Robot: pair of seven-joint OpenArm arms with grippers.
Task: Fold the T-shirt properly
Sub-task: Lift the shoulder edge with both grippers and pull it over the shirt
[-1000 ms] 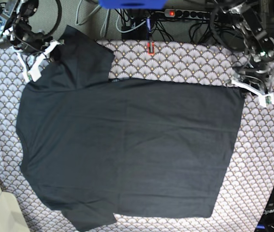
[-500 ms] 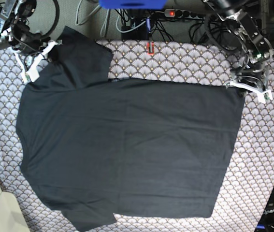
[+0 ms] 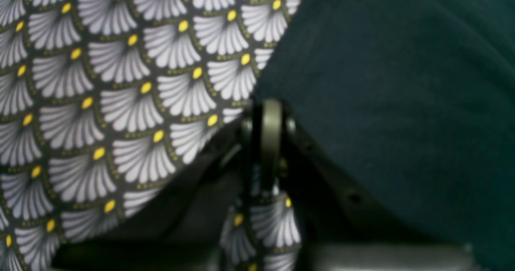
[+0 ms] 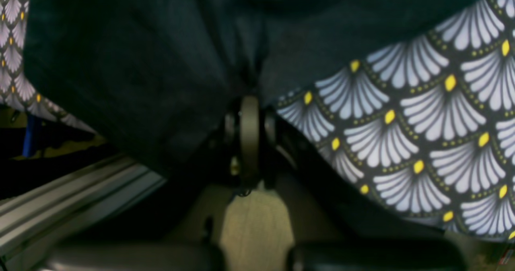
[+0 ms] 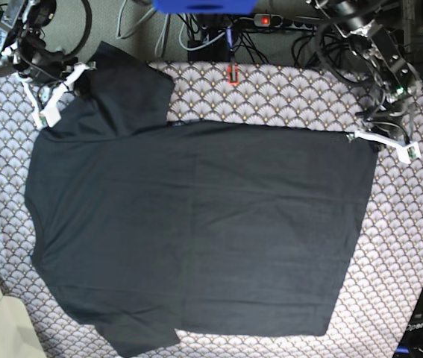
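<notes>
You have the soft, matte black T-shirt (image 5: 196, 231) spread flat on the scalloped tablecloth (image 5: 286, 93), the left gripper (image 5: 368, 136) and right gripper (image 5: 51, 104) each pinched closed on a corner.

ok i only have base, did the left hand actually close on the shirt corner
Observer: Yes. The left wrist view shows the left hand shut right at the edge of the T-shirt.
Operator: just shirt in there
Observer: Maybe not. A strip of the patterned tablecloth shows just behind the tips, so it may be pinched too.
Operator: and the right one
Observer: The right hand is shut, with T-shirt fabric gathered into folds at its tips.
</notes>
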